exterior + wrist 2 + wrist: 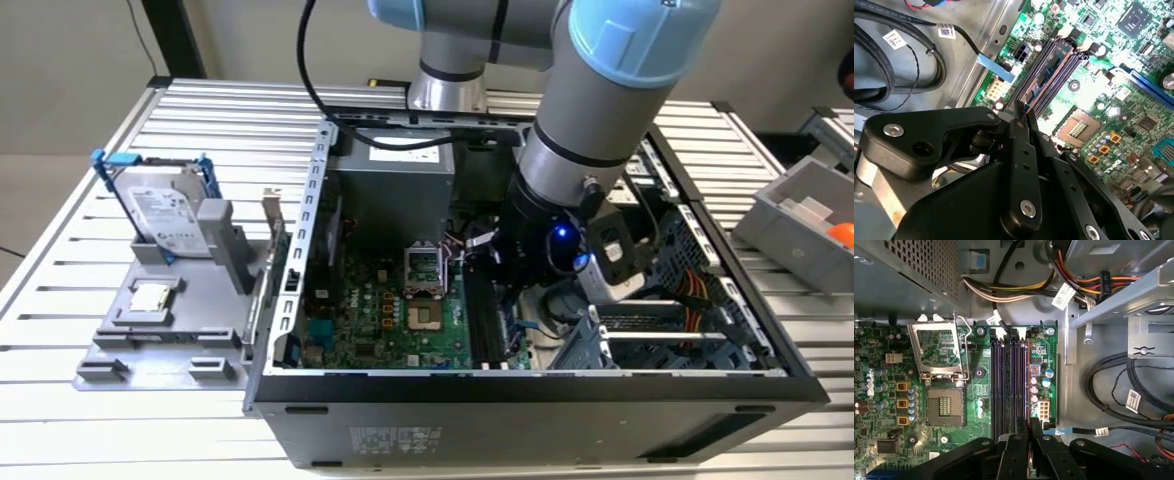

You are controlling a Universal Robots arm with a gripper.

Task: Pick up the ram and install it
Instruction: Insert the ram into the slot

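Arm is reaching down into the open computer case [534, 398], wrist low over the green motherboard [387, 320].

Gripper [1023, 112] is hovering right over the middle of the memory slots [996, 385]. Its fingers [1036, 430] are pressed close together, with only a thin gap between them, and they look to be pinching the ram near the middle of its length [1054, 70].

The ram is standing on edge along the slot [1027, 390] nearest the board's outer side, next to the small white connector. Whether it is fully seated I cannot tell. The white latches at the far end of the slots are showing, but their position is unclear.

Handling judgement:
- Light, thin and stiff along its length, but it is likely to flex or crack if twisted.
- The chips and bottom contacts are fragile, so the bare long edges or short ends make the better hold.
- The flat faces are smooth, so a pinch at one end alone is risking a tilt. Pressure wants to be going straight down, even along the top edge.

Nearby:
- The open processor socket [944, 407] is lying beside the slots.
- Black cables [1114, 385] are running along the case floor, apart from the gripper.
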